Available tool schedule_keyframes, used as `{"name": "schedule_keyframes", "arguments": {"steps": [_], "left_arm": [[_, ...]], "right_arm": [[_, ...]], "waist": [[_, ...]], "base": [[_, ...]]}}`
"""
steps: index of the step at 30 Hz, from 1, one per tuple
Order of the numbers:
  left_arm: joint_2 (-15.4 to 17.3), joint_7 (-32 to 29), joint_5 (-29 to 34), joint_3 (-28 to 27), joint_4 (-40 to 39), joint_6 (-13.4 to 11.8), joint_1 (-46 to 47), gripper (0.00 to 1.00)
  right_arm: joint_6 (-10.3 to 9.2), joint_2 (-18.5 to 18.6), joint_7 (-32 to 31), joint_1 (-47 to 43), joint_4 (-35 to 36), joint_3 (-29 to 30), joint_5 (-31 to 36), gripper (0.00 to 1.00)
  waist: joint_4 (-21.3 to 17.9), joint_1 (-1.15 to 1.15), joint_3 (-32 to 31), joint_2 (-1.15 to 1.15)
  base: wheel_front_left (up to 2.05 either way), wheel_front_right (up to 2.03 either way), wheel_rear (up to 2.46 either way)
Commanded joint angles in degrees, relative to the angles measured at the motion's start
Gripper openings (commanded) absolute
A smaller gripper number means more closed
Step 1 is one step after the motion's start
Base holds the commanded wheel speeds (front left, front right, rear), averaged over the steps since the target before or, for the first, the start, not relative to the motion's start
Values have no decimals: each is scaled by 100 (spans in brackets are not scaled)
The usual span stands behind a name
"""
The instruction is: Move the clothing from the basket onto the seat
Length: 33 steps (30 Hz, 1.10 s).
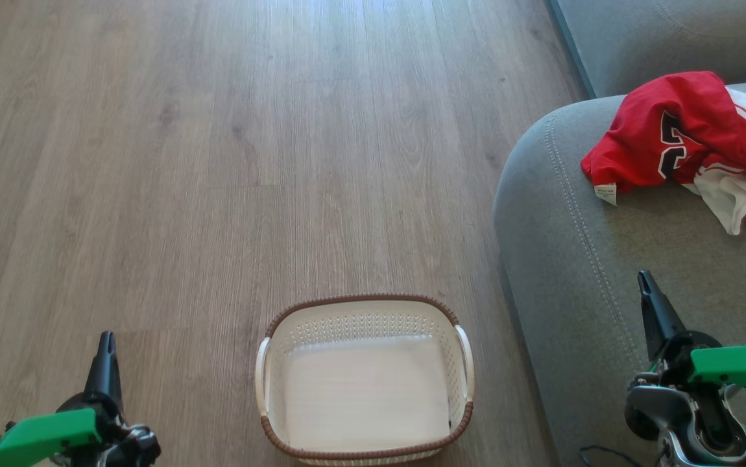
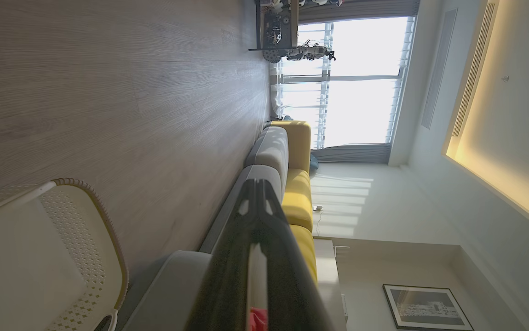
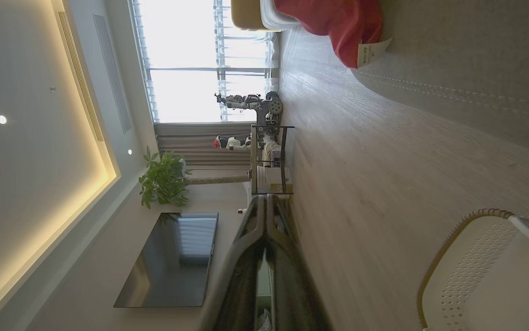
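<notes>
Presently the clothing (image 1: 684, 139) is found as a crumpled heap of bright red fabric with white trim and stripes. Black numerals outlined in white are seen on its near face, partly folded under. A small white tag (image 1: 606, 193) hangs from its lower corner. A white portion of the fabric is spread toward the right of the heap.

The heap is located on the seat (image 1: 580, 259), a grey sofa with a double-stitched seam. It lies close to the seat's rounded outer edge, with the tag just inside the seam. No part of the heap is seen to touch the floor (image 1: 217, 162).

The basket (image 1: 365, 303) is set on the floor just beside the seat's edge. Its white bottom is exposed from wall to wall.

The right gripper (image 1: 644, 280) is held above the near part of the seat, fingers pressed together and gripping nothing. The clothing lies well beyond its fingertips, farther along the seat and slightly to the right.

The left gripper (image 1: 107, 340) is held above the floor to the left of the basket. Its fingers are likewise closed together on nothing. The clothing is well apart from it, with the basket and the seat's edge between.
</notes>
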<state>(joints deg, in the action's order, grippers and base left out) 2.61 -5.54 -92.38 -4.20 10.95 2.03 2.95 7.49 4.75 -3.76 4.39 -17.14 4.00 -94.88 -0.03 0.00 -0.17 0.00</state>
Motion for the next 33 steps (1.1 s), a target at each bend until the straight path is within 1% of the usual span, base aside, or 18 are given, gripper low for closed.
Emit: {"name": "schedule_keyframes", "arguments": {"steps": [1, 33], "left_arm": [[62, -49, -15, -200, -213, 51, 287, 0], [56, -56, -8, -207, -214, 51, 287, 0]], "right_arm": [[0, 116, 28, 293, 234, -129, -67, 0], [0, 263, 183, 280, 259, -326, -240, 0]], "waist": [[0, 0, 0, 0], [0, 0, 1, 0]], "base": [[0, 0, 0], [0, 0, 0]]}}
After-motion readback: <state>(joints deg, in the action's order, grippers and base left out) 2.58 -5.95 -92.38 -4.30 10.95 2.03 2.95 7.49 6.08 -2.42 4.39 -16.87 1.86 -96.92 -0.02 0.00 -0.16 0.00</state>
